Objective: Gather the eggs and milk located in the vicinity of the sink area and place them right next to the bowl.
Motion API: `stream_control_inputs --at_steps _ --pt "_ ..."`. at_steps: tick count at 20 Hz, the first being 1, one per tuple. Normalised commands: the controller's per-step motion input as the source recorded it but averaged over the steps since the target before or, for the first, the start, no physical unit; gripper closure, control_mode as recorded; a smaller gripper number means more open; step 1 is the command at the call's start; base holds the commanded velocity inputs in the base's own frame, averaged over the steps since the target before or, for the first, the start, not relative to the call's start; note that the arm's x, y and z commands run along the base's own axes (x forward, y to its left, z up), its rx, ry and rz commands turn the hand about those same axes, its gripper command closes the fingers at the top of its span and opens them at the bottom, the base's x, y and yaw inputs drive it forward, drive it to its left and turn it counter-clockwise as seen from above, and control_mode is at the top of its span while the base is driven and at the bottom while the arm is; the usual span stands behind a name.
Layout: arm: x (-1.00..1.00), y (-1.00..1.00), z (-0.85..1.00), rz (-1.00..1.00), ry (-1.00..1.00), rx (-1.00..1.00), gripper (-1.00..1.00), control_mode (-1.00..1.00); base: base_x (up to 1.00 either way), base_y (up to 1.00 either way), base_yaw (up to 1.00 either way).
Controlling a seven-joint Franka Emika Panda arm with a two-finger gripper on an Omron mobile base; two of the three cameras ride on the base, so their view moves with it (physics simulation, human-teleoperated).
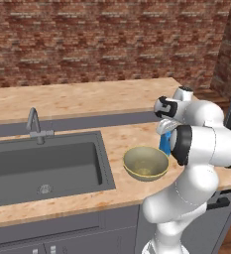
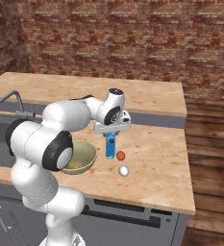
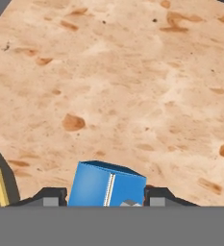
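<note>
grip: milk carton [image 2: 110, 144] clamped between the gripper [image 3: 106, 198] jaws
carton: upright on the counter [image 2: 156, 158], just right of the bowl [image 2: 80, 157]
egg: [image 2: 123, 170] near the bowl already
next: set flat, jaws opened, hand lifted straight up

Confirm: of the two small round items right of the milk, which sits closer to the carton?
The orange-red ball, almost beside the milk carton; the white egg lies farther toward the counter's front edge.

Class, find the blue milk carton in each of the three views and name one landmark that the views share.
Left base view: milk carton right of centre, half hidden by the arm, just right of the bowl.
Right base view: carton at centre, under the hand.
Hand view: carton at bottom centre, between the jaws.
Shared landmark: the olive-yellow bowl beside it.
</note>
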Motion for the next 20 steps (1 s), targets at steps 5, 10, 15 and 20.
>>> stream_control_inputs --at_steps 5,10,15,20 --pt "-0.03 0.09 0.0 0.0 0.0 0.0 1.0 -1.0 0.0 0.0 0.0" --pt "0.0 0.16 0.0 0.0 0.0 0.0 1.0 -1.0 0.0 0.0 0.0" --pt "0.0 0.09 -0.01 0.0 0.0 0.0 1.0 -1.0 0.0 0.0 0.0" --pt "0.0 0.1 -0.05 0.0 0.0 0.0 1.0 -1.0 0.0 0.0 0.0"
